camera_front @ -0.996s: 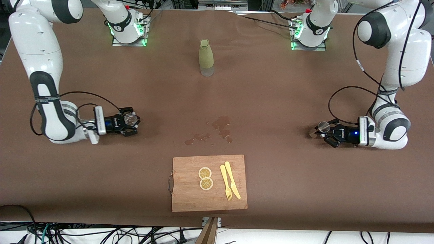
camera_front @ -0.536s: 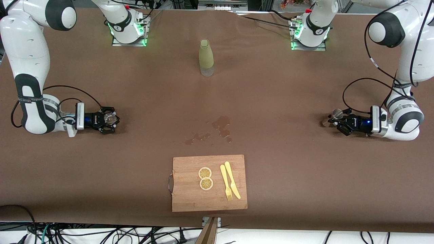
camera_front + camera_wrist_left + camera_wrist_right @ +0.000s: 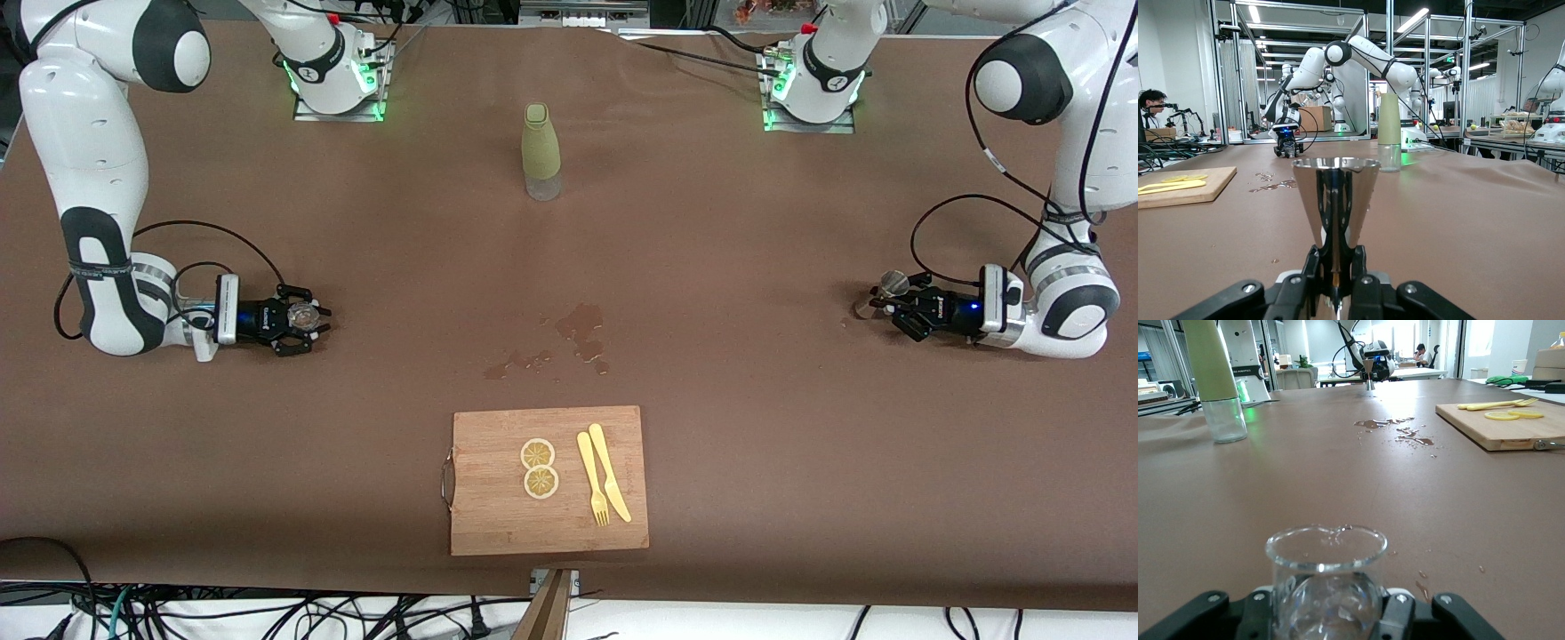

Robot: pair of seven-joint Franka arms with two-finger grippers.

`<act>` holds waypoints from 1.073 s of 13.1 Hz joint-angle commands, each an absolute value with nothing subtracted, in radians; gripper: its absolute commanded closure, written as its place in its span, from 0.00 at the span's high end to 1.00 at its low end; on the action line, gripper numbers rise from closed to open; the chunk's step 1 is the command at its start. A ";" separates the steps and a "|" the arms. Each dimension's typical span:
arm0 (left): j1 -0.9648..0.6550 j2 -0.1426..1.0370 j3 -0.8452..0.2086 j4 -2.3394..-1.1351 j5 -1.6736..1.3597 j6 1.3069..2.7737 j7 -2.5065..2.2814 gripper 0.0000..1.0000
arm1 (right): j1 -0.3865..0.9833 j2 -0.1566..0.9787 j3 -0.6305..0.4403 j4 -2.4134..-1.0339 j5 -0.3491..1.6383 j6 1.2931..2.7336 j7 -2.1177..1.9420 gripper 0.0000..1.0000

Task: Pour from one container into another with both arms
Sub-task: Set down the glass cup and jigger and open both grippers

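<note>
The right gripper [image 3: 1328, 613] is hiding the glass beaker's [image 3: 1326, 577] base. The frame edge is cutting off the bottle's [image 3: 1210, 377] top.

Brown table cloth [image 3: 756, 427], pale wooden cutting board [image 3: 498, 524] with yellow plastic fork [image 3: 592, 480], knife [image 3: 610, 473], yellow lemon slices [image 3: 539, 468]. Olive-green sleeved clear bottle [image 3: 540, 151]. White arms, black bands, black grippers

No text, label, brand or number can be read anywhere.
</note>
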State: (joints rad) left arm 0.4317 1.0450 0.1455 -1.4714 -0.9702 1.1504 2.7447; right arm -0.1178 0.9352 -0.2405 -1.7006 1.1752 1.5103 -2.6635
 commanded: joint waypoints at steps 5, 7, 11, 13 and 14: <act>0.428 1.092 0.167 -1.483 -0.939 1.150 2.910 0.00 | -0.155 0.917 -0.310 -1.703 1.082 1.476 -2.688 1.00; 0.429 1.103 0.170 -1.483 -0.939 1.157 2.908 0.00 | -0.153 0.887 -0.347 -1.703 1.046 1.479 -2.668 1.00; 0.428 1.100 0.172 -1.473 -0.950 1.190 2.872 1.00 | -0.152 0.738 -0.387 -1.706 0.892 1.503 -2.418 1.00; 0.428 1.080 0.193 -1.445 -0.950 1.201 2.704 1.00 | -0.147 0.640 -0.385 -1.709 0.795 1.557 -2.230 1.00; 0.426 1.068 0.199 -1.412 -0.950 1.225 2.589 1.00 | -0.144 0.594 -0.384 -1.710 0.752 1.584 -2.139 1.00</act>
State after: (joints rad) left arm 0.4359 1.0963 0.1751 -1.4538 -0.9706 1.2032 2.6804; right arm -0.1486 0.6992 -0.3938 -1.6759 0.8289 1.5337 -2.2829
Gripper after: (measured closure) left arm 0.295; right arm 0.000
